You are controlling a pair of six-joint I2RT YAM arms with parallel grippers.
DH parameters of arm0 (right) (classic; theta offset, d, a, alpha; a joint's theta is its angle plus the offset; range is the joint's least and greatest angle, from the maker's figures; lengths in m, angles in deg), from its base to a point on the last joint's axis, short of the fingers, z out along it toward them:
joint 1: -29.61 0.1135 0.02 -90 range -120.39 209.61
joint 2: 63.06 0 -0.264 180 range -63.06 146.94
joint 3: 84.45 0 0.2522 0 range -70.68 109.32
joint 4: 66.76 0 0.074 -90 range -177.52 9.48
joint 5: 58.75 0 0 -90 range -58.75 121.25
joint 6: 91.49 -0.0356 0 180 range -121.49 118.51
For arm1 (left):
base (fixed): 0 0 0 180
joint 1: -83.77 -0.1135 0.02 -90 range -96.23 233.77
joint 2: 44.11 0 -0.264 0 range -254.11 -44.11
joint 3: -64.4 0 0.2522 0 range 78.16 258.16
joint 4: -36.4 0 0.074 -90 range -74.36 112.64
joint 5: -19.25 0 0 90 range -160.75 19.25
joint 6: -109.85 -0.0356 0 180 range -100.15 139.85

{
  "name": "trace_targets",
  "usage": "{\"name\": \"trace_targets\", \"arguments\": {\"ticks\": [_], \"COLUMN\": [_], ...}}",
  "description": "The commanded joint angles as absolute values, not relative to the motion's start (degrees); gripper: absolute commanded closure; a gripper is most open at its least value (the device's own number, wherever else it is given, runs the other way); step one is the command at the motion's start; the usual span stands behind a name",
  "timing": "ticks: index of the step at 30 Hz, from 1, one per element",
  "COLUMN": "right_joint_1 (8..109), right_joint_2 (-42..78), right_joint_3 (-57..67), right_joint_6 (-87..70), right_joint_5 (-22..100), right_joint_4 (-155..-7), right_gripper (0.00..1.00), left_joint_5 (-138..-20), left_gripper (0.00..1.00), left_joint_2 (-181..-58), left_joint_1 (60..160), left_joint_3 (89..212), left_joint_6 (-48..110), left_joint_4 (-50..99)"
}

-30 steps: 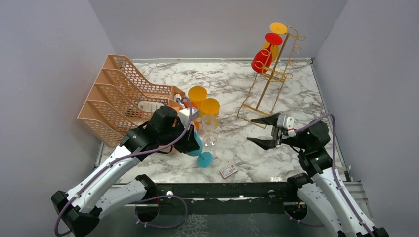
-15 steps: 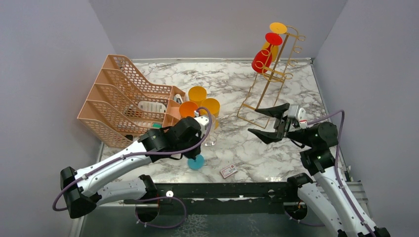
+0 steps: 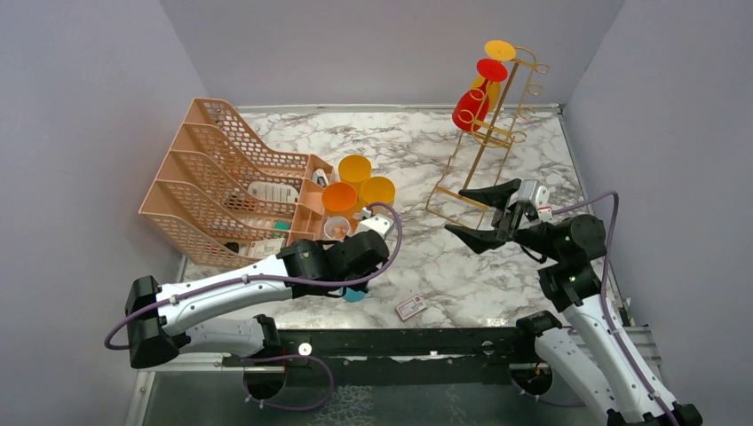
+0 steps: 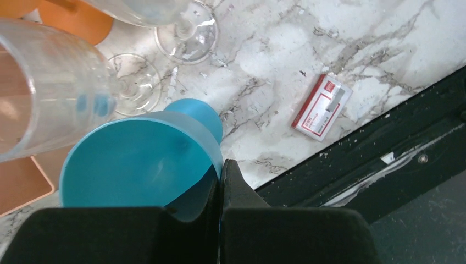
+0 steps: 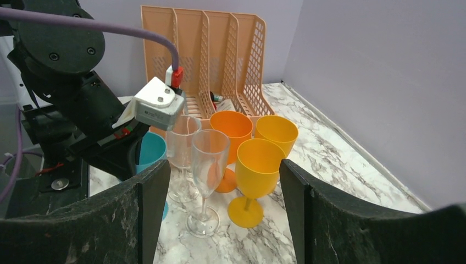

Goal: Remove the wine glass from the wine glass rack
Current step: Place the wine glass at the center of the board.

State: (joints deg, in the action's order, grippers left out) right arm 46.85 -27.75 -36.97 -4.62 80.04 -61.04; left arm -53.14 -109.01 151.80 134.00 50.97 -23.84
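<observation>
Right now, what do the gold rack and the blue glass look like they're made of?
The wine glass rack: thin bent wire with a shiny gold finish, probably metal. The blue glass: likely plastic, since its wall is evenly tinted, translucent and matte.

Gold wine glass rack [image 3: 500,135], red wine glass [image 3: 468,108] — teal glass [image 4: 137,159] — grey-veined white table [image 3: 417,142]

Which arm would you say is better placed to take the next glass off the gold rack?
Right. The right gripper is open and empty, close to the foot of the wine glass rack that holds the red glass; the left gripper is shut on the blue glass, farther away.
</observation>
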Motion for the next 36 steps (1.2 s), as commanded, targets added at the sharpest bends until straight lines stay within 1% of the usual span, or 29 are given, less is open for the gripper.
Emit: {"name": "trace_targets", "arguments": {"ticks": [1,6,16,26,36], "right_joint_1": [46.7,46.7,46.6,46.7,46.7], "right_joint_2": [-26.8,-26.7,-27.1,-27.1,-26.5], "right_joint_3": [-34.5,-34.2,-34.2,-33.7,-33.4], "right_joint_6": [-6.5,-6.7,-6.1,-5.4,-4.6], "right_joint_5": [78.4,80.1,80.2,80.5,80.3], "right_joint_4": [-59.5,-60.0,-61.3,-62.2,-62.9], "right_gripper": [0.25,0.25,0.25,0.25,0.25], "left_joint_5": [-45.8,-46.4,-53.6,-52.2,-50.9], "left_gripper": [1.00,1.00,1.00,1.00,0.99], "left_joint_2": [-107.0,-106.3,-106.2,-108.8,-108.0], "left_joint_1": [152.3,152.3,152.3,152.2,152.2], "left_joint_3": [133.5,132.8,133.0,133.8,134.7], "left_joint_6": [54.6,53.4,50.7,50.5,50.7], "left_joint_4": [-23.5,-23.6,-23.3,-24.3,-25.9]}}
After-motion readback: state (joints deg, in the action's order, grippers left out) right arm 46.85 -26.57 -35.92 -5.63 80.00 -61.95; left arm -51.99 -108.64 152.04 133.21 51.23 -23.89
